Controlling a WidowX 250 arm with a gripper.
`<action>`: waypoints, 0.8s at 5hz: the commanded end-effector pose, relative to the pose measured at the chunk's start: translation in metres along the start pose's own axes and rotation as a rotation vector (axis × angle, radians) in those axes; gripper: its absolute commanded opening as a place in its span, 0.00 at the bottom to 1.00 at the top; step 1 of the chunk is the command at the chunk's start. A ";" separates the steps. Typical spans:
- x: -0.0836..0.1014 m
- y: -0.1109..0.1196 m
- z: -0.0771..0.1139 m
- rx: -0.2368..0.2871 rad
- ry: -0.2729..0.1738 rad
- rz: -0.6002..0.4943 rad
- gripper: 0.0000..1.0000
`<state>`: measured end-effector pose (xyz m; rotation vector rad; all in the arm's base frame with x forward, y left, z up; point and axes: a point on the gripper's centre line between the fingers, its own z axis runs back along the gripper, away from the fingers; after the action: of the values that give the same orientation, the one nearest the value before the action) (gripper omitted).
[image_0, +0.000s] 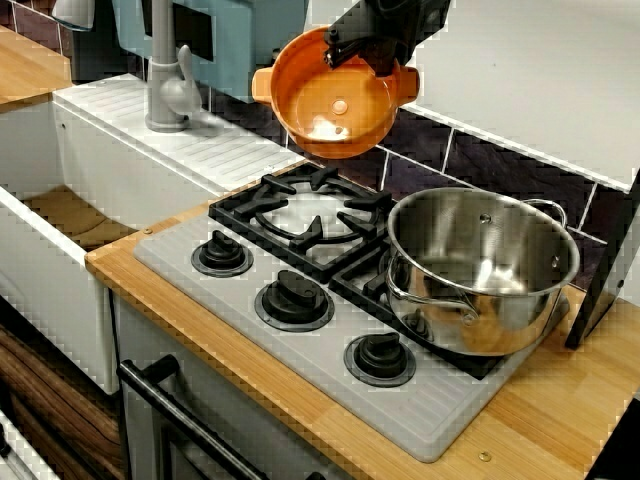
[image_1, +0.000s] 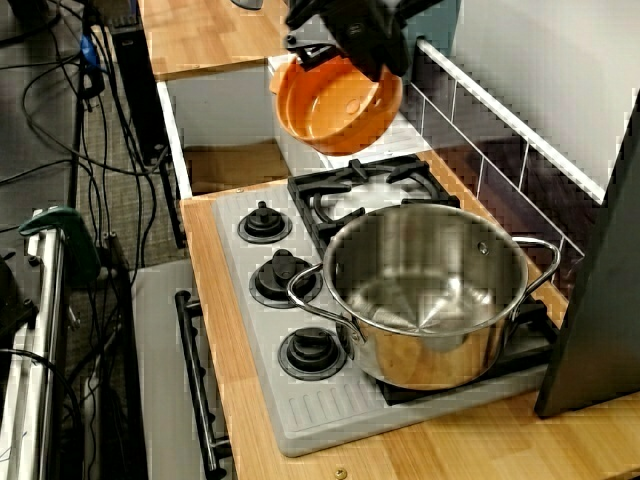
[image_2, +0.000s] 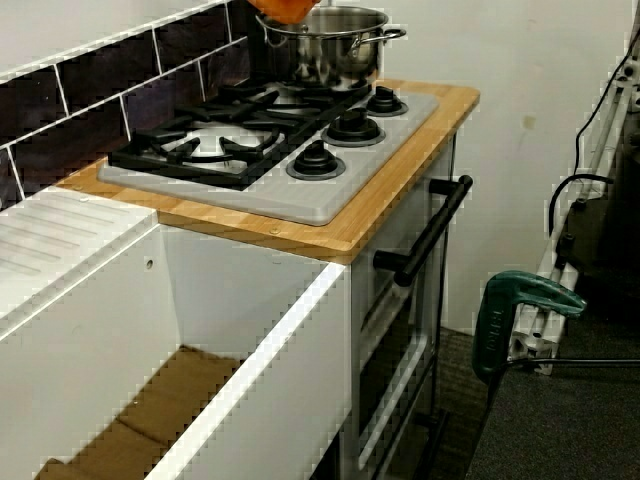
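Note:
In the front view my black gripper (image_0: 365, 50) is shut on the far rim of an orange pot (image_0: 335, 105) with two small side handles. The pot hangs tilted in the air, its empty inside facing forward, above the rear-left burner grate (image_0: 310, 215). The view from the stove's end shows the gripper (image_1: 350, 40) and the orange pot (image_1: 338, 105) above that grate (image_1: 365, 190). A shiny steel pot (image_0: 480, 270) stands empty on the right burner. In the low view from the sink side only a sliver of the orange pot (image_2: 285, 8) shows at the top edge, in front of the steel pot (image_2: 325, 40).
The grey hob (image_0: 440, 410) carries three black knobs (image_0: 294, 298) along its front. A grey faucet (image_0: 170, 80) and a white sink (image_2: 200, 390) lie left of it. A black panel (image_0: 610, 260) leans at the counter's right end. Below is the oven handle (image_2: 430, 235).

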<state>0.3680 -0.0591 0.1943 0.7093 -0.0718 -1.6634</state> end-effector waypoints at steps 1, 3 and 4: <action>-0.027 0.003 -0.020 -0.082 -0.025 0.013 0.00; -0.030 -0.009 -0.047 -0.142 -0.016 0.015 0.00; -0.036 -0.016 -0.051 -0.157 -0.052 0.024 0.00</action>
<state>0.3885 -0.0084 0.1495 0.5101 0.0443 -1.6486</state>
